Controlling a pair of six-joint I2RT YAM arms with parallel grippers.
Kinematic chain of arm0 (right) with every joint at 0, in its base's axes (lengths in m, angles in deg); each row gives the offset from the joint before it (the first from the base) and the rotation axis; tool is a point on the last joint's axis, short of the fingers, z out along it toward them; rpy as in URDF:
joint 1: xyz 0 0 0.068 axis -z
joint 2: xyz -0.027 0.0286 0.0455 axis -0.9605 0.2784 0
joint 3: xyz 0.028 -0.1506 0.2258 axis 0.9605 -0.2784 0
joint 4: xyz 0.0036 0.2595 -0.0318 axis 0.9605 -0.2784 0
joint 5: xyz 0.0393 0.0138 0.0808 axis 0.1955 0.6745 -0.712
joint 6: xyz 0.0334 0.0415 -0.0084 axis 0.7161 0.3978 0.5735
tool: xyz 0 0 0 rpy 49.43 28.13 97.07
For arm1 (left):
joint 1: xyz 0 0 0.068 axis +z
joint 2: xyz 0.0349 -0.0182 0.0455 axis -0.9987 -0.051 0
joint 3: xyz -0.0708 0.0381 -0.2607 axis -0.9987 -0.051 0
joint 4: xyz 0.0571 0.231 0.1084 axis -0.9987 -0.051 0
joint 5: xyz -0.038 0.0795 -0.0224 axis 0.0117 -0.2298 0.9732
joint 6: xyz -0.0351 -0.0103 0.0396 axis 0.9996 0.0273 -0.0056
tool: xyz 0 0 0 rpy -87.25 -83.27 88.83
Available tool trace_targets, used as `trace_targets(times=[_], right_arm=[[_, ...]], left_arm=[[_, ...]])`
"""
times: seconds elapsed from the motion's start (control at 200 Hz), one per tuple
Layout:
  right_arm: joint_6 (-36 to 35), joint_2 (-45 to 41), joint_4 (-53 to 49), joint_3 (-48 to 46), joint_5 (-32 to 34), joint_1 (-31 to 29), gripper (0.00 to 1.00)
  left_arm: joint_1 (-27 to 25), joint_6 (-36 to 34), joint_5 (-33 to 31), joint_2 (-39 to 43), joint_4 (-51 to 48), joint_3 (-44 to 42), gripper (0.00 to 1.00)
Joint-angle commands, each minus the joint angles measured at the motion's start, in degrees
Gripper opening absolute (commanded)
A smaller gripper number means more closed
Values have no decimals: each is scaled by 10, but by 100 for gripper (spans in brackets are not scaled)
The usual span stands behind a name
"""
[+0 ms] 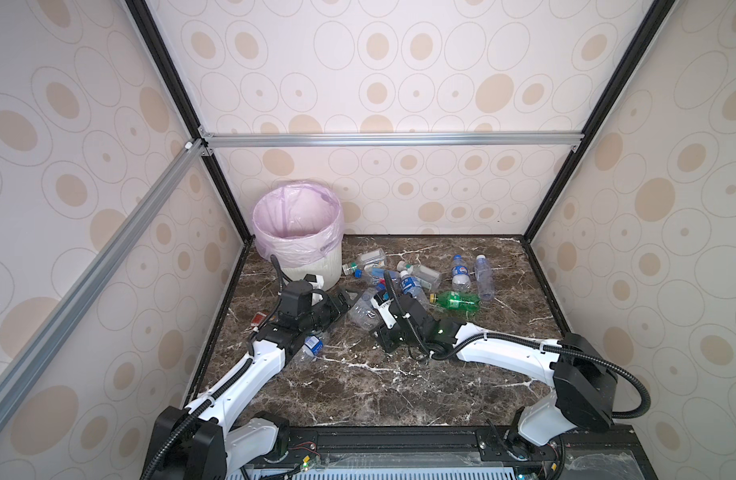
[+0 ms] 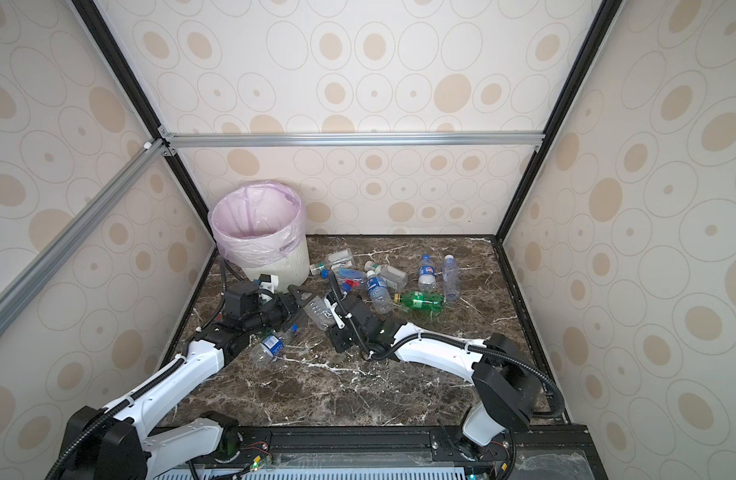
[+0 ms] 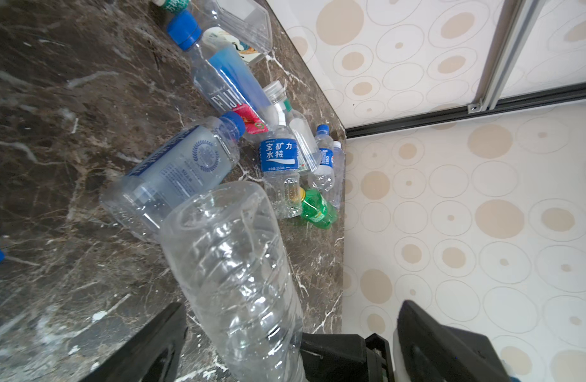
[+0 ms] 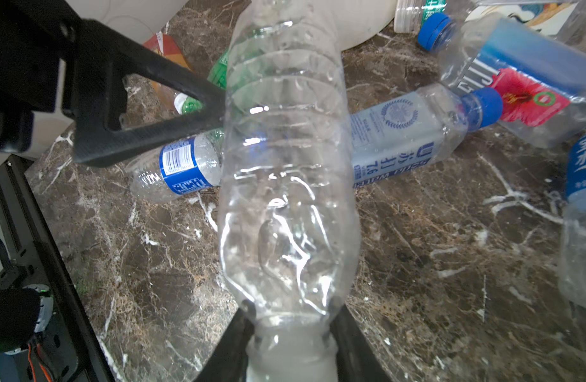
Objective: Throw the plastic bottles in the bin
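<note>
Mid hand-over, it seems: your right gripper (image 4: 291, 334) grips a clear bottle (image 4: 285, 165) by the neck, its base between the wide-open, empty jaws of your left gripper (image 3: 291, 317); next, close the left, release the right, carry it to the bin (image 1: 316, 268) in the far-left corner.

The left arm (image 1: 250, 374) and the right arm (image 1: 507, 351) wear glossy white shells between boxy black joint housings (image 1: 582, 376), with ribbed black cable conduit (image 1: 647, 397) looped alongside and cinched by white zip ties (image 1: 485, 335). A small green light (image 1: 440, 331) glows on the right arm's black wrist, and thin red and black wires (image 1: 306, 448) trail over the black base rail (image 1: 399, 438) at 6 o'clock in both top views. The left gripper (image 3: 291, 307) has matt black fingers (image 4: 146, 137) of woven-looking texture, cut as open triangles.
</note>
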Motion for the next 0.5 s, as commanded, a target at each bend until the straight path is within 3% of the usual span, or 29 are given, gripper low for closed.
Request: trace_targets(times=[0.0,0.18,0.495], right_arm=[[-5,-19,-2,20,6,4,34],[1,-32,15,22,3,8,34],[9,-48,33,27,-11,16,34]], left_arm=[[4,32,17,1,47,27,99],[5,31,18,-14,59,36,99],[2,26,-3,-36,82,61,88]])
